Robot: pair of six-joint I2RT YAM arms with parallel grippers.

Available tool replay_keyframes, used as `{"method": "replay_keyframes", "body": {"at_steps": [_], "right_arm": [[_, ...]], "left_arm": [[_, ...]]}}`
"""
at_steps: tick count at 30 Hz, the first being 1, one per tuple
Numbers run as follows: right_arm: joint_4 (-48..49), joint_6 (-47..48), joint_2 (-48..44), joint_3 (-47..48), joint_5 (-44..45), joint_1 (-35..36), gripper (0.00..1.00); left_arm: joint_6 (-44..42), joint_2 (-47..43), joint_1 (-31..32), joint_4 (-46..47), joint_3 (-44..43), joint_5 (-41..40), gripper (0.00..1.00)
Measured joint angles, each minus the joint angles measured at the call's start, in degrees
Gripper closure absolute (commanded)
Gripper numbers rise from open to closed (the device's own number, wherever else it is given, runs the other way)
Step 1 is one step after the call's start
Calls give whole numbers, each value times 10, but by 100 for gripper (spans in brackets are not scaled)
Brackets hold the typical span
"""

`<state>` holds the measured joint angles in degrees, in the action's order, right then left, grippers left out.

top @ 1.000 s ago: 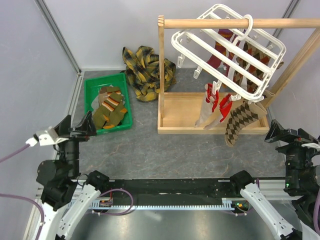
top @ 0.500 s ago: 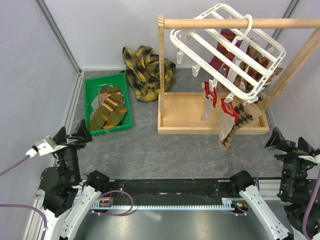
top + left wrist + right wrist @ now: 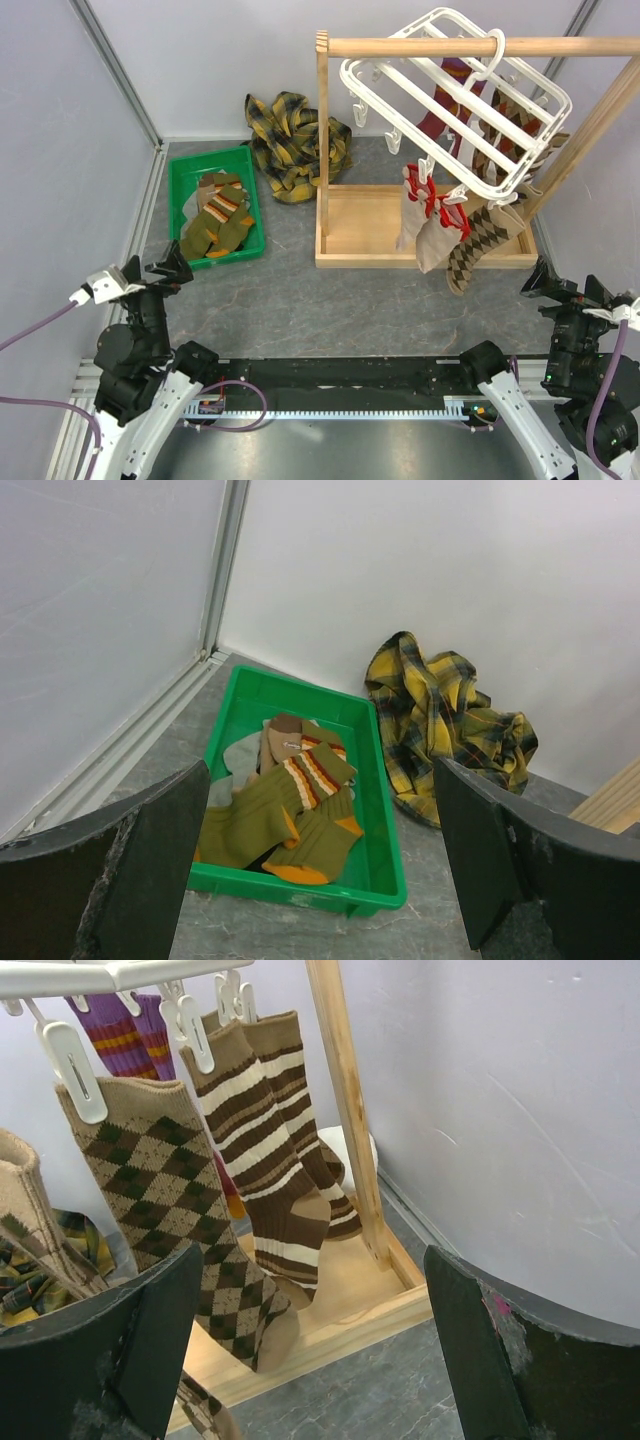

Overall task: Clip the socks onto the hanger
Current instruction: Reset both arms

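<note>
Hanger point(image 3: 110, 972): white plastic grid with small dangling clips, high ahead of the right pincer point(image 3: 310, 1350).
Socks, clipped point(image 3: 190, 1210): knitted brown argyle and striped pairs, hanging straight ahead of the right pincer, in front of the wooden rack point(image 3: 345, 1110).
Socks, loose point(image 3: 290, 810): olive with orange stripes, heaped in a green plastic bin point(image 3: 380, 810) ahead of the left pincer point(image 3: 315, 855).
Left pincer: spread wide, empty.
Right pincer: spread wide, empty.
Worktop point(image 3: 330, 300): mottled grey, with pale walls point(image 3: 450, 570) around it.

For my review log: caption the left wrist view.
Open left gripper faces green bin of olive striped socks, plaid cloth beside it.
</note>
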<state>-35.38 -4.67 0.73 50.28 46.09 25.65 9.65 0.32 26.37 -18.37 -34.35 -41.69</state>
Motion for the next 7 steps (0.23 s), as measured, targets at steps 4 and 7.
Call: {"method": "replay_keyframes", "body": {"at_steps": [4,7], "right_arm": [[4,0,0,0,-1,0,2],[5,0,0,0,-1,0,2]], "left_arm": [[0,0,0,1,5,0,1],[0,0,0,1,10,1,1]]}}
